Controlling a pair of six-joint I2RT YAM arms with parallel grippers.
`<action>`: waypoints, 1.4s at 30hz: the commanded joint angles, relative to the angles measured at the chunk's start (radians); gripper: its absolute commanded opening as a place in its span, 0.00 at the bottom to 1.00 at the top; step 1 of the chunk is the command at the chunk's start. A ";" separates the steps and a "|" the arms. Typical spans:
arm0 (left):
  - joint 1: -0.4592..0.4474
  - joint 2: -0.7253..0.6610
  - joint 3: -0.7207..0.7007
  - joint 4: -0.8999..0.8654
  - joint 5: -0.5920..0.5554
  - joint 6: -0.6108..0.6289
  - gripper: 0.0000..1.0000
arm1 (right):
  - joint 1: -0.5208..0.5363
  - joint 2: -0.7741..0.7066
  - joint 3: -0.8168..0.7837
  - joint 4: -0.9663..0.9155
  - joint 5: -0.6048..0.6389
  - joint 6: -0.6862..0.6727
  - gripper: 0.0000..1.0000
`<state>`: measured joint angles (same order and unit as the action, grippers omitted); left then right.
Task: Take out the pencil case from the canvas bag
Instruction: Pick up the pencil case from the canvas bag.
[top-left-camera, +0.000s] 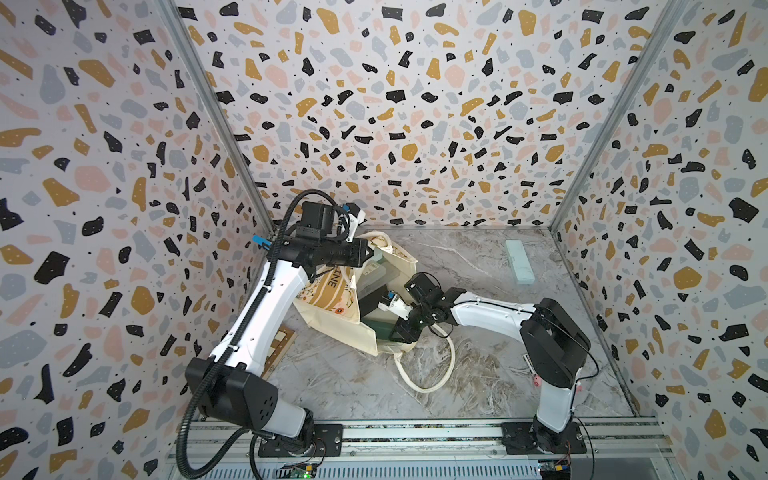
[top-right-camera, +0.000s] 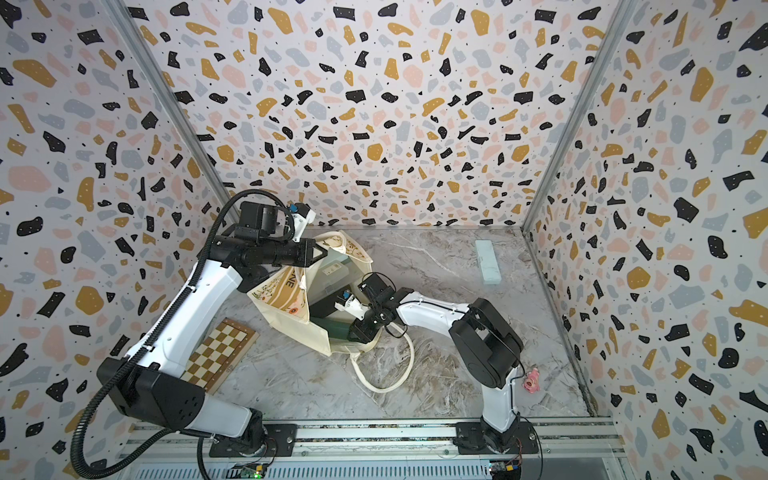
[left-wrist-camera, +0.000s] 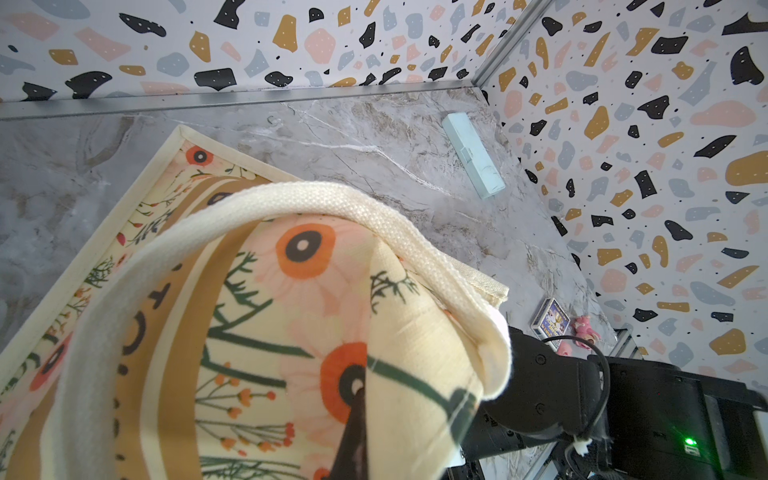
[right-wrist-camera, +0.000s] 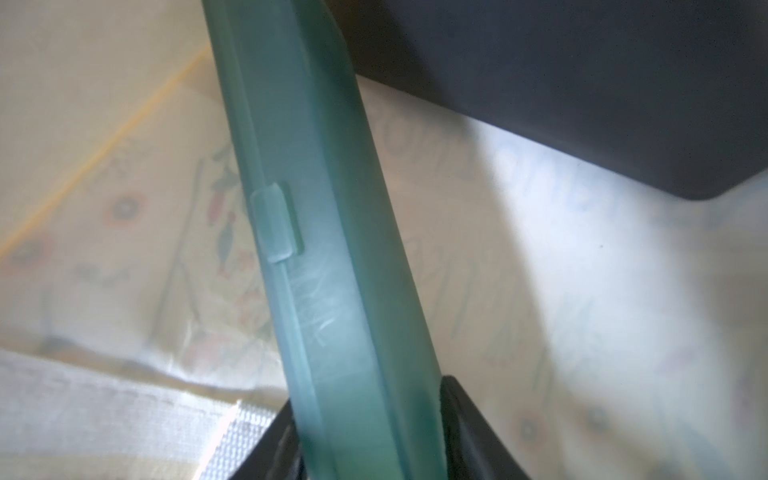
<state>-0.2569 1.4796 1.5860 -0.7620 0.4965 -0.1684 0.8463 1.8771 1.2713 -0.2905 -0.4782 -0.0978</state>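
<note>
Over marble (top-left-camera: 478, 374), left hand (top-left-camera: 371, 252) pinches floral canvas bag (top-left-camera: 328, 299), right hand (right-wrist-camera: 370, 432) green pencil case (right-wrist-camera: 316, 208).

top views overhead, same scene, wrist views close on canvas bag (left-wrist-camera: 291, 332)

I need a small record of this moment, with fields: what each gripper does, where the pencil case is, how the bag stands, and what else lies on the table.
left gripper: shut on the upper edge of the canvas bag, holding it up, mouth open
right gripper: inside the bag, jaws on either side of the green pencil case; firm grip cannot be told
pencil case: in the bag, not yet out
handle: loose on the table
elsewhere on table: pale green box, chessboard, card pack, pink figure
</note>
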 joint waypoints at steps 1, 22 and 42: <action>0.001 -0.019 0.023 0.075 0.063 0.003 0.00 | 0.000 -0.044 0.001 -0.021 0.001 0.001 0.51; 0.004 -0.013 0.026 0.075 -0.070 -0.059 0.00 | -0.004 -0.181 -0.041 0.011 0.195 0.110 0.24; 0.006 0.098 0.194 -0.002 -0.418 -0.340 0.00 | -0.022 -0.679 -0.348 0.106 0.355 0.287 0.20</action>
<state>-0.2569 1.5677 1.7184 -0.7620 0.1768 -0.4397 0.8375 1.2678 0.9398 -0.2352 -0.1627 0.1509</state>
